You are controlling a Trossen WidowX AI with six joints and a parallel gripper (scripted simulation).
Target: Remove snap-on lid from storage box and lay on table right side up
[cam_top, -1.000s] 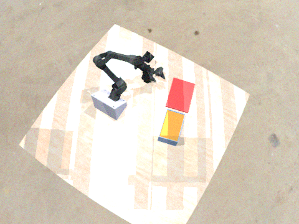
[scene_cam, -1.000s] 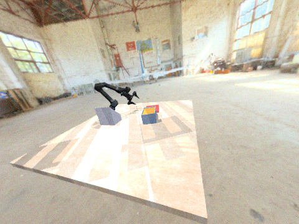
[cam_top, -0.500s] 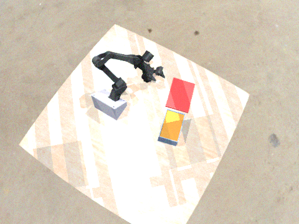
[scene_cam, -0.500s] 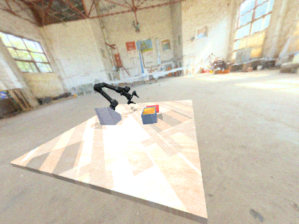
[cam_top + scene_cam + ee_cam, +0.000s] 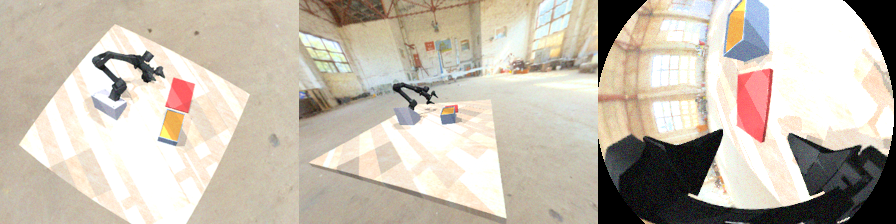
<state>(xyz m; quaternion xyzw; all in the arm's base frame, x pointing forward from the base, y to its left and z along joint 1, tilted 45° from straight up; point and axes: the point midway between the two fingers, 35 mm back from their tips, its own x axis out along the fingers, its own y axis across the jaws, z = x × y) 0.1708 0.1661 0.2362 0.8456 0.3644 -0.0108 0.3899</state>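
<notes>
Red lid (image 5: 180,95) (image 5: 455,108) (image 5: 755,104), 1, lies beside 1 blue box (image 5: 167,141) (image 5: 448,118) (image 5: 757,41); 1 tool (image 5: 158,78) (image 5: 433,98) (image 5: 756,135) gapes open, empty.

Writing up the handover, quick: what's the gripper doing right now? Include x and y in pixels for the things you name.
Gripper (image 5: 159,78) (image 5: 435,98) (image 5: 756,135): open, jaws wide apart, holding nothing.

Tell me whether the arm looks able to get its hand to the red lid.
Probably yes: the hand is open and empty near the red lid, with nothing visible between them.
</notes>
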